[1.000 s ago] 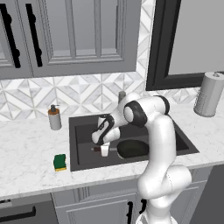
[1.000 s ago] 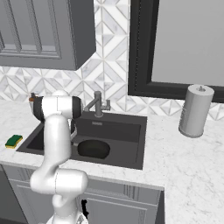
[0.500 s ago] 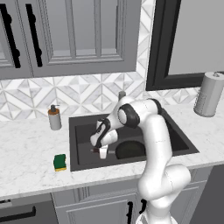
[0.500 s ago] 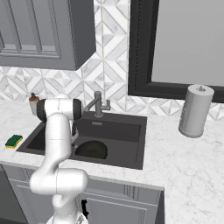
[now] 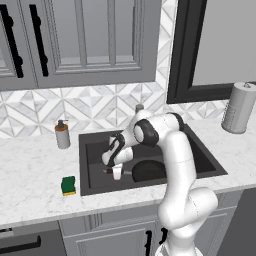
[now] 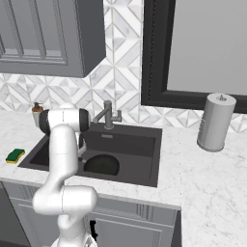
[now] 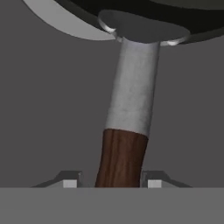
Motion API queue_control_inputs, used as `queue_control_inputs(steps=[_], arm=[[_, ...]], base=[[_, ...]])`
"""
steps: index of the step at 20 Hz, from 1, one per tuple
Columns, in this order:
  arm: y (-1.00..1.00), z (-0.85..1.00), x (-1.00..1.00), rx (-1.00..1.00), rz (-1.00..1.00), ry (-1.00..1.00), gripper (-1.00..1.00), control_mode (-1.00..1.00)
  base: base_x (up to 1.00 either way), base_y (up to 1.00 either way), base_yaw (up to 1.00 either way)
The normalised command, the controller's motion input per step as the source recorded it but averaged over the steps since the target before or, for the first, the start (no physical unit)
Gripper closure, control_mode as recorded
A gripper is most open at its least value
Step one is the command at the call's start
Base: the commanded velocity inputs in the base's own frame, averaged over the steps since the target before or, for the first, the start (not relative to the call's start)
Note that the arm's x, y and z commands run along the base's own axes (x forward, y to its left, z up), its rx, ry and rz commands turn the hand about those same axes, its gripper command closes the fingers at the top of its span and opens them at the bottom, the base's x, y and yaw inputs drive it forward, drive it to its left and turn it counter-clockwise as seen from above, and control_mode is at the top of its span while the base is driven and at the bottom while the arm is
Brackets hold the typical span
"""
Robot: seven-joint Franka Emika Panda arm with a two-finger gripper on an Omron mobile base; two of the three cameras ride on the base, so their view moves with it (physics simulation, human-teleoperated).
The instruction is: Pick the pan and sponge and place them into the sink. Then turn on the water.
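Round black frying pan (image 5: 148,171) with a reddish-brown wooden handle lies inside the dark sink (image 5: 200,159). Gripper (image 5: 116,172) hangs over the handle, jaws spread slightly either side of it. Green-and-yellow sponge (image 5: 68,185) sits on the marble counter (image 5: 30,185), left of the sink.
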Motion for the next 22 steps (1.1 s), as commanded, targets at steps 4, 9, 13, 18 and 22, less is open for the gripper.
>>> queue_control_inputs(steps=[4, 9, 13, 18, 22], arm=[[0.00, 0.65, -0.16, 0.00, 0.00, -0.03, -1.00, -1.00], [0.00, 0.98, -0.38, 0.00, 0.09, -0.10, -1.00, -1.00], [0.00, 1.00, -0.65, 0.00, 0.41, -0.14, -1.00, -1.00], [0.01, 0.98, -0.47, 0.00, 0.74, -0.12, -1.00, -1.00], [0.21, 0.86, -0.18, 0.00, 0.79, 0.00, -1.00, -1.00]], base=[[0.00, 0.00, 0.00], [0.00, 0.00, 0.00], [0.00, 0.00, 0.00], [0.00, 0.00, 0.00], [0.00, 0.00, 0.00]])
